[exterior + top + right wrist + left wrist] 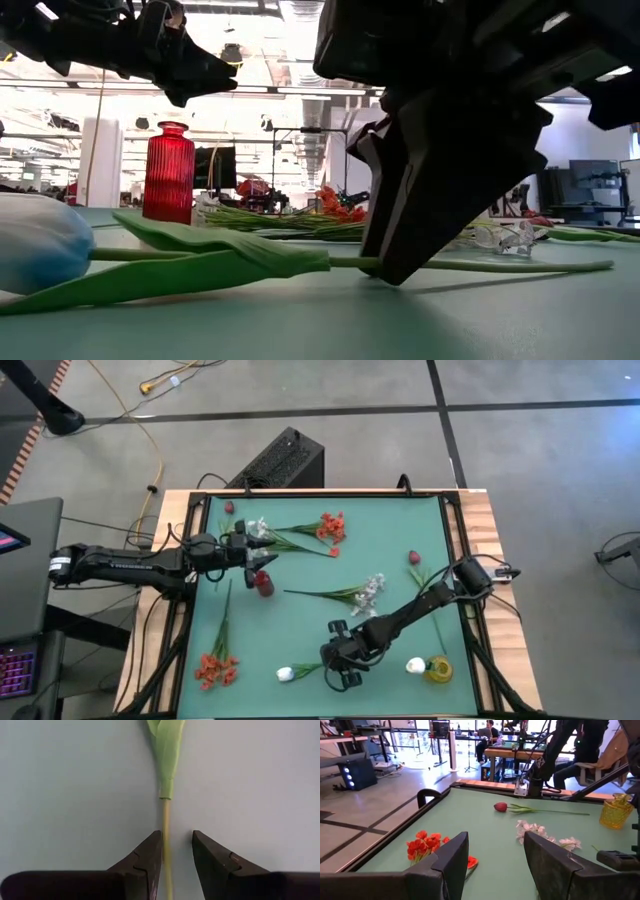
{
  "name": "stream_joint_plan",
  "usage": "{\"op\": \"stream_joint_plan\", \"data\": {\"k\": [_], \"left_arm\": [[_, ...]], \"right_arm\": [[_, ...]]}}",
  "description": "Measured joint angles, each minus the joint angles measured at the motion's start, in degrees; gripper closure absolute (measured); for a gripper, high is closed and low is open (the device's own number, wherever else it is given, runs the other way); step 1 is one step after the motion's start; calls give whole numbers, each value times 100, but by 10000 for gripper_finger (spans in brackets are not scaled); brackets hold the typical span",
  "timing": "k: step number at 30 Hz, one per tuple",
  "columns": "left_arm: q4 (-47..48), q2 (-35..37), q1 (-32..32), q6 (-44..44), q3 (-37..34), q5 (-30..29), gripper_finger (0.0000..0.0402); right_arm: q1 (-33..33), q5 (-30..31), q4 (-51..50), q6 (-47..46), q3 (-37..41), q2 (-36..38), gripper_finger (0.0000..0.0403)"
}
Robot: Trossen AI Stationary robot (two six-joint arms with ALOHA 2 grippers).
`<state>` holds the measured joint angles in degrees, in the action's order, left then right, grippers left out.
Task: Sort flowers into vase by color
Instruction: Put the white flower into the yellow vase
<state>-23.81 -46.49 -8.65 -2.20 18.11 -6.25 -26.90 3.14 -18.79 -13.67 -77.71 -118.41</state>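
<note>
A white tulip bud (286, 673) (40, 240) lies on the green mat near the near edge, its thin stem (166, 820) running toward my right gripper (340, 666) (177, 845). That gripper points down and is narrowly open, one finger on each side of the stem. My left gripper (256, 556) (492, 860) is open and empty, hovering beside the ribbed red vase (263, 583) (167, 170). Orange-red clusters (331, 527) (215, 668), white sprays (370, 590) (257, 528) and dark red buds (413, 557) (228, 507) lie flat on the mat, and another white bud leans out of the yellow vase. My right gripper comes from above with its fingers across the tulip's bare stem (166, 837), below the leaf. The stem lies on the mat right against one fingertip (152, 852), with a gap to the other. Whether that fingertip touches the stem, I cannot tell.
A yellow glass vase (438, 671) (615, 810) stands near the mat's near right corner. A raised black frame (447, 520) borders the mat. A black box (280, 460) sits on the floor beyond the far edge. People sit at desks in the room behind.
</note>
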Motion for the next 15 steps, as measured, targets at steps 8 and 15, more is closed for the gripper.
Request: {"op": "stream_joint_plan", "data": {"k": [8, 15], "left_arm": [[-1, 1, 42, 46, 0, -1, 221], [-5, 1, 42, 92, 0, -5, 221]], "right_arm": [[-136, 88, 11, -22, -2, -70, 289], [-154, 170, 73, -281, -51, -129, 382]]}}
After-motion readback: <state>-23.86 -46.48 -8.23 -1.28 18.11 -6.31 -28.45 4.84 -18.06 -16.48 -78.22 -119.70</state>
